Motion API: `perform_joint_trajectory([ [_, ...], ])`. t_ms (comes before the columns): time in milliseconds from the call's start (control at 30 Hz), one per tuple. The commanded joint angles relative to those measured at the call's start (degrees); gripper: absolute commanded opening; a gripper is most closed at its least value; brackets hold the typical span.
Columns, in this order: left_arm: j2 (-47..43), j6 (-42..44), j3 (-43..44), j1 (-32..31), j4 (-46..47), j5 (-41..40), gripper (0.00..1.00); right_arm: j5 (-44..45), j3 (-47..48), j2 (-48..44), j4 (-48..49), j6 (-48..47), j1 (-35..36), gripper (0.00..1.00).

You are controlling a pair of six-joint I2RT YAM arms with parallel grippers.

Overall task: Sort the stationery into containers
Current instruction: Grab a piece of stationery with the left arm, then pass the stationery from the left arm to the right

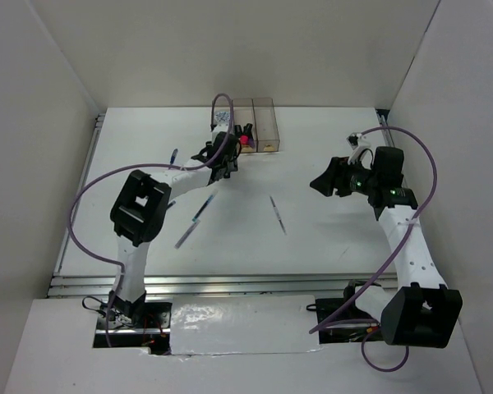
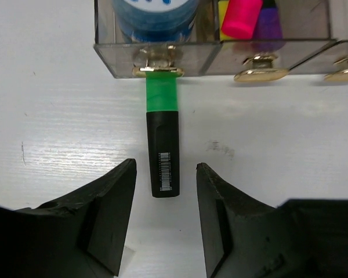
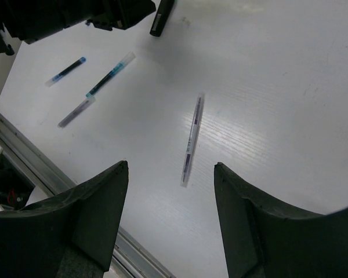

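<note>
White table [image 2: 58, 116] keeps open room left of the boxes [image 2: 110, 63]. Green highlighter [image 2: 162, 156], with only a barcode label, touches the left box front. Left gripper [image 2: 165, 168] stands spread around its black end; right gripper [image 3: 171, 166], spread too, hangs over a pen [image 3: 191, 139], well apart from the boxes.

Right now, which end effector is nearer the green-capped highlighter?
Left. The left end effector straddles the black end of the green-capped highlighter, open jaws either side. The right end effector hovers open over a thin pen, well off to the side.
</note>
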Motion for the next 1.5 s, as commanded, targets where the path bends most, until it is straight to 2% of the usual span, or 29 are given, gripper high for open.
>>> perform_joint_trajectory([
  [0,2.3,-0.8,1.7,0.1,2.5,-2.0,0.58,0.1,-0.7,-1.0,-0.5,0.1,0.0,0.68],
  [367,6.9,-2.5,2.2,0.4,-1.1,-1.8,0.55,0.2,0.6,0.5,-0.8,0.0,0.1,0.68],
  [567,9.2,-2.9,5.6,1.5,-4.0,0.3,0.53,0.7,1.6,0.6,-1.2,-0.2,0.1,0.68],
  [700,9.5,-4.2,7.0,1.5,-7.9,3.3,0.43,1.3,2.5,0.5,-1.3,0.1,0.7,0.68],
  [800,6.6,-4.5,4.1,1.2,-7.3,5.0,0.32,2.2,3.5,-0.3,-1.7,-0.8,1.8,0.68],
  [900,1.6,-4.1,-0.7,1.1,-5.3,8.2,0.18,2.7,5.1,-1.0,-3.3,-2.0,3.0,0.67],
  [933,-1.3,-3.3,-1.5,1.0,-4.7,10.9,0.11,3.0,6.2,-1.4,-4.4,-5.4,3.5,0.67],
  [1000,-4.6,-2.5,-3.5,1.0,-4.1,14.5,0.05,3.8,7.3,-1.8,-5.5,-8.2,4.4,0.67],
  [1033,-8.0,-1.8,-3.9,1.0,-4.1,18.9,0.01,4.4,8.7,-2.4,-6.1,-9.9,5.1,0.67],
  [1133,-14.9,-0.9,-4.4,1.3,-7.2,26.7,0.00,5.3,12.7,-3.5,-9.2,-18.3,9.3,0.67],
  [1167,-16.5,-0.7,-4.5,1.5,-8.1,33.6,0.00,5.7,13.6,-4.3,-9.9,-22.2,10.4,0.67],
  [1333,-25.2,5.8,-6.6,2.3,-13.7,56.1,0.00,10.2,14.1,-7.7,-10.9,-33.0,20.0,0.67],
  [1400,-26.0,6.9,-6.9,2.3,-16.5,63.3,0.00,13.4,12.9,-9.3,-9.7,-36.5,26.7,0.69],
  [1467,-26.0,8.2,-7.4,2.3,-20.3,67.0,0.00,15.4,10.9,-10.2,-9.4,-39.5,33.5,0.72],
])
